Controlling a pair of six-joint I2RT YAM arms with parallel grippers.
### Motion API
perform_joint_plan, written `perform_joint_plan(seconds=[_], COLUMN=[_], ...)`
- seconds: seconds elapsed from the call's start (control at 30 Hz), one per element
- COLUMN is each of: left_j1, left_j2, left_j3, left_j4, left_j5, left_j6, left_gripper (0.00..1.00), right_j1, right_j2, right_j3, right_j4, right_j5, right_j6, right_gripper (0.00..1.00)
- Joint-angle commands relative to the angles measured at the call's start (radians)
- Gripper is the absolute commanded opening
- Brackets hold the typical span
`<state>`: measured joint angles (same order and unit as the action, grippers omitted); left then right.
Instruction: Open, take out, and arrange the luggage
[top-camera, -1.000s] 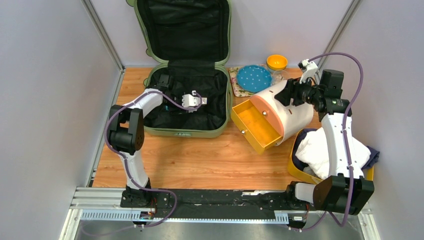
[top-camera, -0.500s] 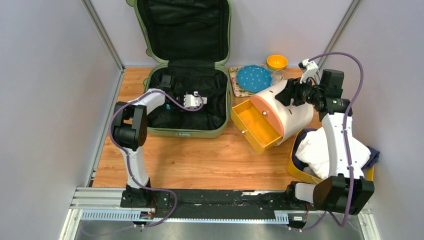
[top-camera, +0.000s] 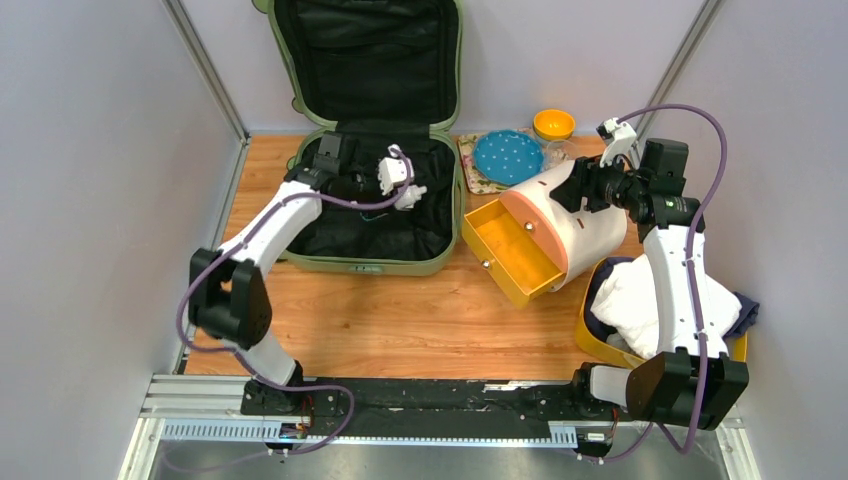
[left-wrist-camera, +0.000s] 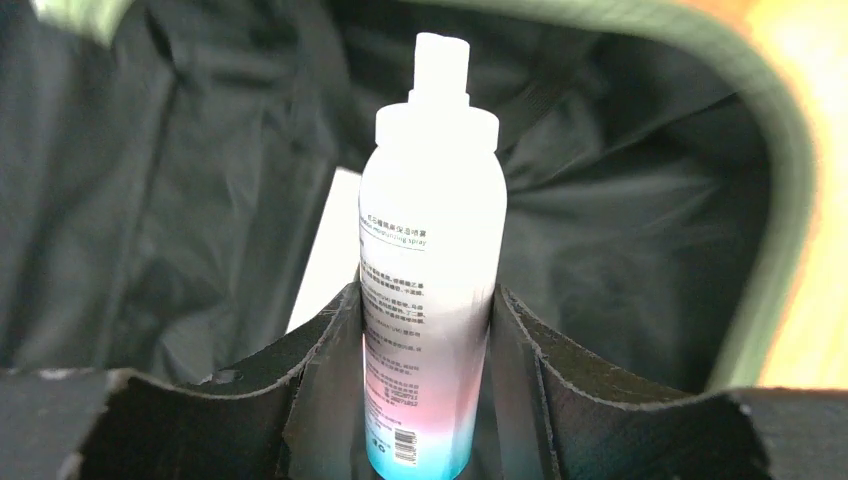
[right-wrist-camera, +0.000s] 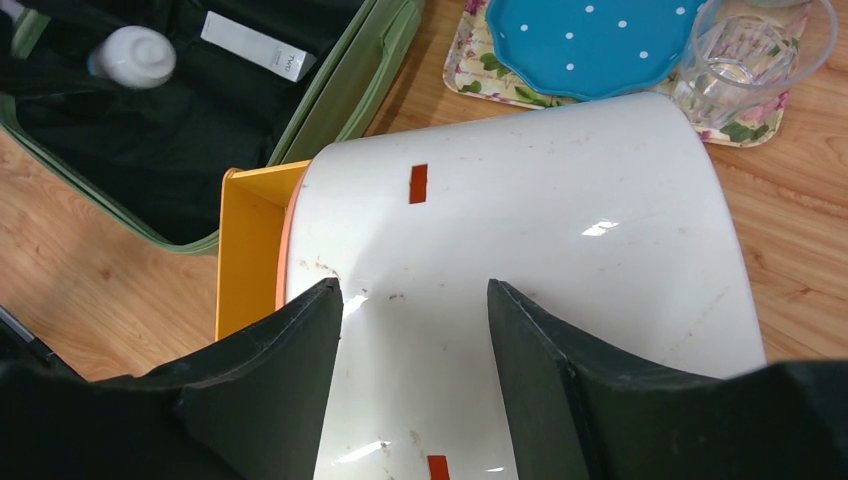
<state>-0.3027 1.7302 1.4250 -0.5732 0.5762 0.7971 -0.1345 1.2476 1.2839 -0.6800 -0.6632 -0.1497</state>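
Note:
The sage-green luggage lies open at the back left, with its lid propped against the wall and its black lining showing. My left gripper is shut on a white spray bottle with a pink-to-blue base, held above the lining near the green rim. A flat white packet lies on the lining below. My right gripper is open, its fingers spread just over the curved top of the cream drawer box.
The box's yellow drawer stands pulled out toward the suitcase. Behind it are a blue dotted plate on a floral tray, a clear glass and an orange bowl. A yellow tray with white cloth sits at the right.
The left gripper narrowed onto the spray bottle and carried it up and toward the back right of the suitcase, the arm stretching out. The right arm stayed put.

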Motion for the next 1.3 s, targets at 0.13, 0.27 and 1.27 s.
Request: perform_joint_plan(seconds=[0.13, 0.27, 1.27], left_j1=[-0.35, -0.472, -0.631], left_j2=[-0.267, -0.239, 0.081], left_j3=[-0.115, -0.094, 0.265], left_j4=[0.059, 0.082, 0.046], left_j5=[0.027, -0.048, -0.093], left_j6=[0.311, 0.541, 0.887], left_gripper=[0.0, 0.0, 0.0], right_j1=[-0.005, -0.005, -0.005], right_j2=[0.044, 0.036, -0.054], right_j3=[-0.003, -0.006, -0.097], right_j4=[-0.124, -0.098, -0.006], right_j5=[0.004, -0.006, -0.01], right_j6=[0.027, 0.048, 0.118], right_gripper=[0.62, 0.63, 0.62])
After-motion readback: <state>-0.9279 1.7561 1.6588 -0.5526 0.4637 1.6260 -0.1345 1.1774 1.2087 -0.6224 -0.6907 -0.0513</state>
